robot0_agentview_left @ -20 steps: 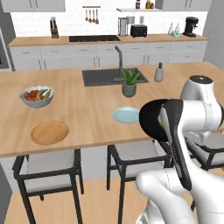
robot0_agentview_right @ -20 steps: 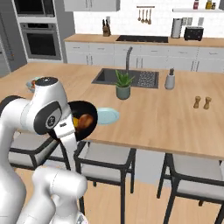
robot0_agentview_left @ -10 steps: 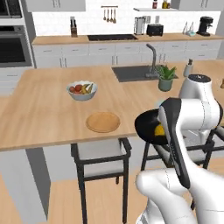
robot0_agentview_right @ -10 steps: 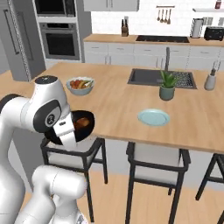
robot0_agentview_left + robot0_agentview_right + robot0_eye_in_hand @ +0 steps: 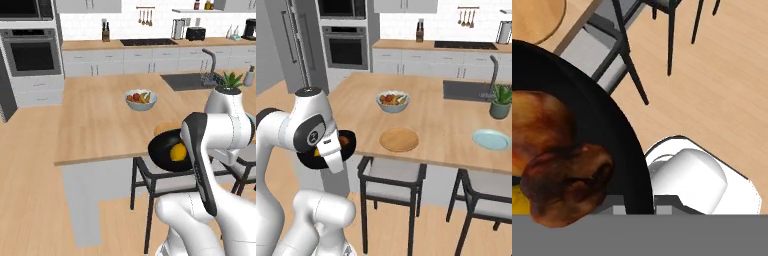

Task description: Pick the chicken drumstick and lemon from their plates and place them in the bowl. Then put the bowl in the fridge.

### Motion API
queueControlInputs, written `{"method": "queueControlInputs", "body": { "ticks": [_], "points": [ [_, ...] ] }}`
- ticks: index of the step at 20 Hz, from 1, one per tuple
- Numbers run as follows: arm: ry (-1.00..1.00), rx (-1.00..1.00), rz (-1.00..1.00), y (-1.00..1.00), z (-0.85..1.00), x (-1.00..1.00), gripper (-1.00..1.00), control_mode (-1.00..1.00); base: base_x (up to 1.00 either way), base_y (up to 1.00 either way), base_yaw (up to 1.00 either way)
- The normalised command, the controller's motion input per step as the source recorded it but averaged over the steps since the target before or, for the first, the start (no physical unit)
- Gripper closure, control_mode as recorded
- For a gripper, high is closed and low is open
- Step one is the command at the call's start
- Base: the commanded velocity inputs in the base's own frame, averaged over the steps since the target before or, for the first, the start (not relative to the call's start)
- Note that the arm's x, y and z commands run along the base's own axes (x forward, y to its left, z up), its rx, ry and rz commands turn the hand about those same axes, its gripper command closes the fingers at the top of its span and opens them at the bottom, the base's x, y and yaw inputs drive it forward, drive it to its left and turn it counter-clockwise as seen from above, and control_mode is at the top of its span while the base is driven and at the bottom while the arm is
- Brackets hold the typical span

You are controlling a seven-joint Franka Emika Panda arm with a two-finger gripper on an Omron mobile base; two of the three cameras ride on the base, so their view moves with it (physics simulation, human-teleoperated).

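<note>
So the black bowl (image 5: 165, 150) is pinched by the fingers off the bench (image 5: 100, 120), with lemon (image 5: 178, 152) and chicken drumstick (image 5: 557, 170) inside.

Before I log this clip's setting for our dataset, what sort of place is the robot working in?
A home kitchen, rendered. A built-in oven stands by a run of pale cabinets, a wooden island counter carries a fruit bowl and a sink, and a tall grey fridge stands at the far left.
</note>
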Motion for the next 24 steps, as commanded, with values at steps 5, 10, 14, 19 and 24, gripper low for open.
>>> {"method": "queueControlInputs", "body": {
  "ticks": [5,10,14,19,24],
  "points": [
    [0.0,0.0,0.0,0.0,0.0,0.0,1.0,1.0,-0.07,1.0,0.0],
    [0.0,0.0,0.0,0.0,0.0,0.0,1.0,1.0,-0.12,1.0,0.0],
    [0.0,0.0,0.0,0.0,0.0,0.0,1.0,1.0,-0.02,1.0,-0.03],
    [0.0,0.0,0.0,0.0,0.0,0.0,1.0,1.0,0.0,1.0,-0.04],
    [0.0,0.0,0.0,0.0,0.0,0.0,1.0,1.0,0.0,1.0,-0.06]
  ]
}}
